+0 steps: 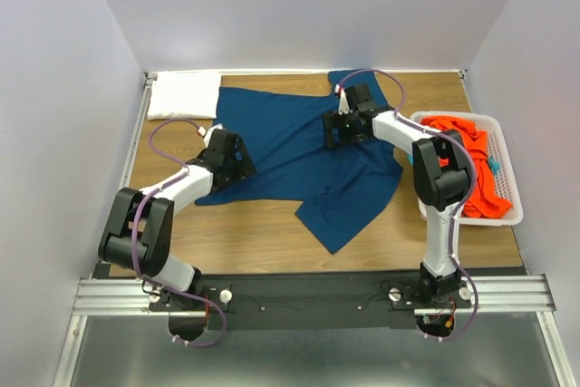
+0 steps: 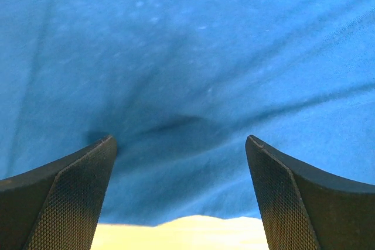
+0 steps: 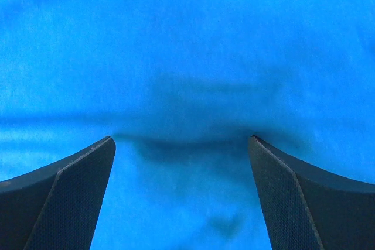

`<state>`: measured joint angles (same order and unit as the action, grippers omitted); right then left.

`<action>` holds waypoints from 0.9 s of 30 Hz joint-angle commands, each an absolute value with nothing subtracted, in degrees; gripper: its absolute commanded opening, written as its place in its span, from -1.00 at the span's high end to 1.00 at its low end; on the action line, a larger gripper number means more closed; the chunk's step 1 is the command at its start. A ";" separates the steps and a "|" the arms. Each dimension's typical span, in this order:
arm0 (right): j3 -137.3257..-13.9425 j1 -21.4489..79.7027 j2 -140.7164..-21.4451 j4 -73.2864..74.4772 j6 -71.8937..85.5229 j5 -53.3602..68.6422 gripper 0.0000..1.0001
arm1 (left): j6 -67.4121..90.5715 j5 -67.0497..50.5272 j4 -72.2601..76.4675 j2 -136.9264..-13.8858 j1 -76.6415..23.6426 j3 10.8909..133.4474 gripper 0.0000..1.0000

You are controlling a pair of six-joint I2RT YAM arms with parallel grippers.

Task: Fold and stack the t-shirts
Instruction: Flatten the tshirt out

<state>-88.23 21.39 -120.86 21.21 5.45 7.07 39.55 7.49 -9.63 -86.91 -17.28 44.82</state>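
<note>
**Two open claws over one spread blue shirt**

Counted from the left in the overhead view: one white shirt (image 1: 184,94), folded flat in the far left corner of the table (image 1: 254,224). Then comes one navy blue shirt (image 1: 290,151), spread across the middle with its near corner trailing toward the front edge. At the right edge is one white basket (image 1: 510,217) with a heap of orange cloth (image 1: 471,174) and a sliver of teal cloth (image 1: 496,162) in it. How many shirts make up that heap cannot be told.

There are two arms and two claws. The left claw (image 1: 234,157) is at the blue shirt's left edge. The right claw (image 1: 343,130) is over its far middle, below the collar. The basket is well apart from both.

The wrist cameras show what the overhead view does not. Each claw has its two fingers spread wide, with blue cloth behind the gap and nothing pinched between them. The left wrist view shows creases in the cloth and a pale strip of table just below the shirt's edge. The right wrist view is filled with blue cloth. Only the overhead view shows the white shirt, the basket and the shirt's outline.
</note>
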 commanded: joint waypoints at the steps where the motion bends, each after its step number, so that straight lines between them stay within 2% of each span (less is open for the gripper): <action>1: -85.79 21.80 -111.99 23.47 5.97 4.31 -1.00 | 44.19 14.14 -16.95 -81.22 -17.05 46.58 -0.97; 6: -79.11 23.64 -102.41 21.98 10.01 3.60 -1.00 | 49.65 19.33 -22.23 -72.44 -11.53 41.15 -0.97; 9: -73.76 24.87 -96.69 20.22 13.44 3.60 -1.00 | 50.45 18.72 -22.33 -67.16 -4.69 35.52 -0.97; 13: -70.05 25.31 -92.12 19.42 15.73 3.25 -1.00 | 51.42 17.24 -18.74 -63.72 -2.82 31.91 -0.91; 19: -67.15 25.49 -88.16 18.98 17.58 3.34 -1.00 | 49.93 14.24 -15.83 -69.95 -1.67 31.29 -0.50; 21: -66.71 25.49 -87.81 19.07 18.02 3.08 -1.00 | 49.66 12.92 -15.03 -73.29 -1.41 31.55 -0.29; 22: -66.45 25.49 -87.72 19.07 18.02 3.08 -1.00 | 49.22 12.40 -14.33 -74.08 -1.32 31.55 -0.13; 24: -66.36 25.49 -87.45 19.16 18.02 2.81 -1.00 | 49.22 12.30 -14.06 -75.66 -1.32 31.47 -0.10; 27: -65.74 25.49 -86.66 19.07 18.19 1.94 -1.00 | 49.31 12.57 -13.45 -76.03 -1.14 30.76 0.07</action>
